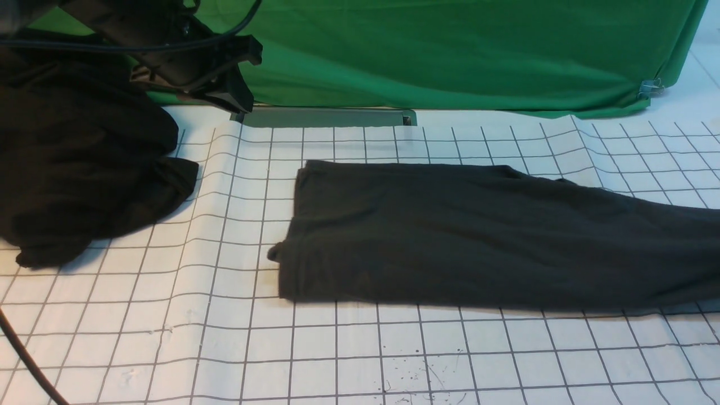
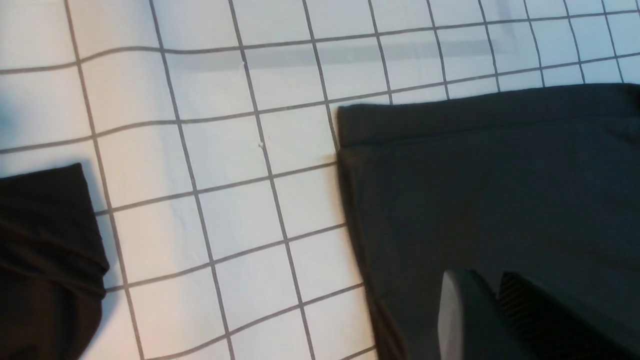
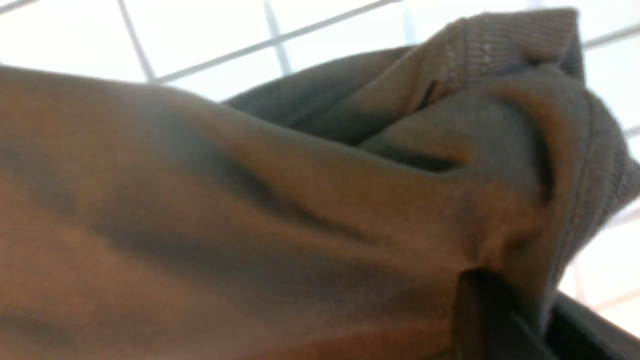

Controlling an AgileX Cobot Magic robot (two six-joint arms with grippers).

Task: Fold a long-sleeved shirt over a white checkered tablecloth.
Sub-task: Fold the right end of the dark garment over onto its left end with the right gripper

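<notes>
The long-sleeved shirt lies as a long dark grey strip across the white checkered tablecloth, running off the right edge of the front view. My right gripper shows only in the right wrist view. It is shut on a bunched fold of the shirt beside a ribbed hem. My left gripper hangs at the back left, above the cloth and away from the shirt. In the left wrist view its fingers stand together with nothing between them, seen against the shirt's corner.
A shapeless black heap of cloth covers the left side of the tablecloth. A green cloth hangs along the back, with a grey strip at its foot and a metal clip at the right. A black cable crosses the front left corner.
</notes>
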